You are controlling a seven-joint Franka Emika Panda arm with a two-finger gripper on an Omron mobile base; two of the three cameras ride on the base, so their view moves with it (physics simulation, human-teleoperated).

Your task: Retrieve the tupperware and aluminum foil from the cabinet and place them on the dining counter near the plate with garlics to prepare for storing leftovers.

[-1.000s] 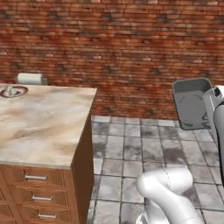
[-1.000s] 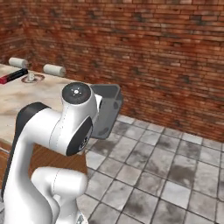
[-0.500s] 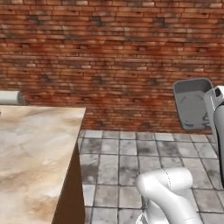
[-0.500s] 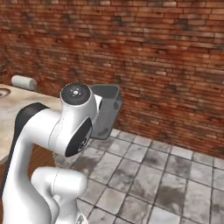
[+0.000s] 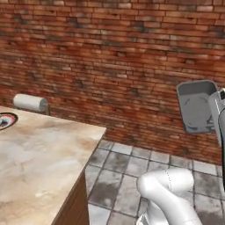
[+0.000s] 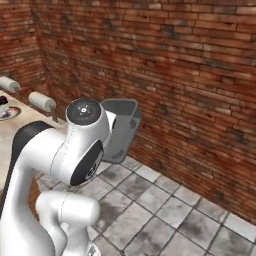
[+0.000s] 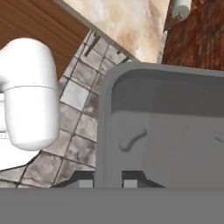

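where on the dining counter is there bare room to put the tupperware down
The dining counter is bare across its near and right part, up to the corner by the tiled floor. The far left edge is taken: the plate and a dark item. The tupperware hangs in the gripper.

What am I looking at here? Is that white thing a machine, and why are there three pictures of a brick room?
The white thing is a robot arm on a base that can drive, in a computer-rendered kitchen. Two pictures come from cameras on the base, looking forward from behind the arm's left and right. The third comes from a camera on the hand itself. The gripper holds the tupperware, a dark grey tub, by its rim, above the tiled floor. To the left is the dining counter, a marbled stone slab. Behind it stand chairs with white, roll-shaped backs, and on it, at the picture's edge, is the plate with garlics.
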